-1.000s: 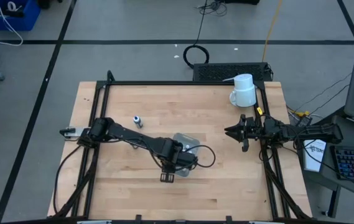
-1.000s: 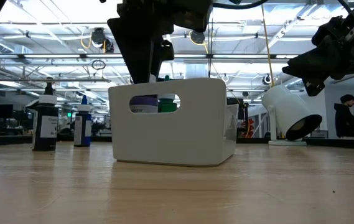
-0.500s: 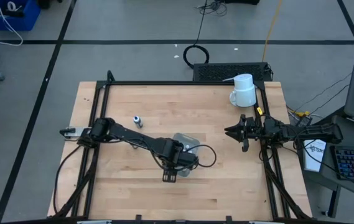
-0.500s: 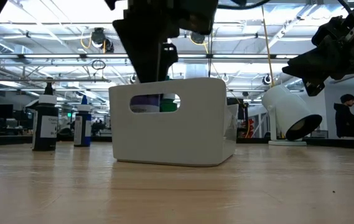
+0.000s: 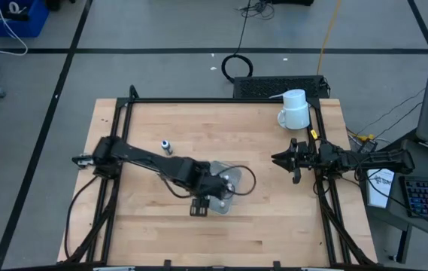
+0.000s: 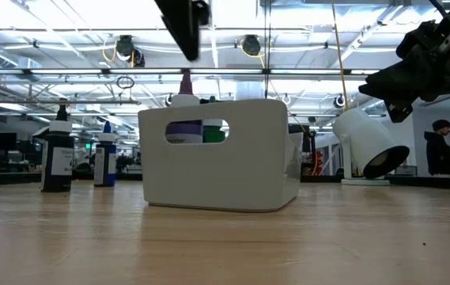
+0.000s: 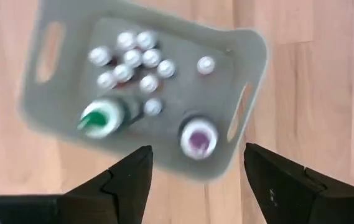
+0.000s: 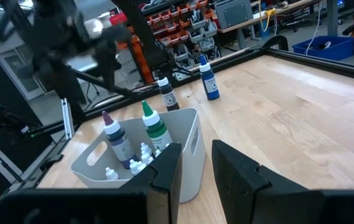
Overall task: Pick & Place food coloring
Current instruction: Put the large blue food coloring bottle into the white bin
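Bin (image 5: pixel 227 181) mid-table, left claw (image 7: pixel 195 180) open above — bare wood around

Looking at a light wood table (image 5: pixel 274 218) edged with a black frame (image 5: pixel 198 100). Seeing a pale handled bin (image 6: pixel 217 158) sitting flat on the wood near the middle. Seeing two small dropper bottles standing upright toward the back left, well apart from the bin: dark bottle (image 6: pixel 57 154) and blue bottle (image 6: pixel 104 161), just beside each other, not touching. Seeing a white lamp (image 5: pixel 296 110) resting at the back right corner by the frame rail, appearing tilted in the low view, mouth facing forward and down.
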Robot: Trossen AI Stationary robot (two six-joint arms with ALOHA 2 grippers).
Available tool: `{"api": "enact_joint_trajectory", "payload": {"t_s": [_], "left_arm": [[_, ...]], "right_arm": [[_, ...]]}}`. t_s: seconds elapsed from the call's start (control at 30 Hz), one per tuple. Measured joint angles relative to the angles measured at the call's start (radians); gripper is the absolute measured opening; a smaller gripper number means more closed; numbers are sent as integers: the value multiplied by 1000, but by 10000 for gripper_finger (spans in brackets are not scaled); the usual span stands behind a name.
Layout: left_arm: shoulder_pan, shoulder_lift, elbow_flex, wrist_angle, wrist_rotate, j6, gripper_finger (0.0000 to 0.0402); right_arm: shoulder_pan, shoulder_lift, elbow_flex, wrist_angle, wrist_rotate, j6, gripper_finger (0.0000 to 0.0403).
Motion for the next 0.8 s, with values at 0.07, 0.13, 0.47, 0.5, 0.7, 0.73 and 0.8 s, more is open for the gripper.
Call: {"api": "enact_joint_trajectory", "payload": {"t_s": [0.07, 0.13, 0.47, 0.5, 0.7, 0.73, 0.8], "left_arm": [[4, -45, 0, -56, -41, -41, 255], [6, -97, 0, -128, -139, -93, 255], [167, -348, -128, -238, -309, -246, 255], [198, -367, -157, -238, -299, -253, 255], [377, -434, -317, -219, -225, -310, 255], [401, -434, -342, -218, -223, -319, 255], [445, -434, -389, -207, -211, -322, 255]], "right_arm": [[0, 0, 0, -1, 0, 0, 77], [0, 0, 0, 0, 0, 0, 77], [0, 0, 0, 0, 0, 0, 77], [0, 0, 0, -1, 0, 0, 77], [0, 0, 0, 0, 0, 0, 77], [0, 0, 0, 0, 0, 0, 77], [0, 0, 0, 0, 0, 0, 77]]}}
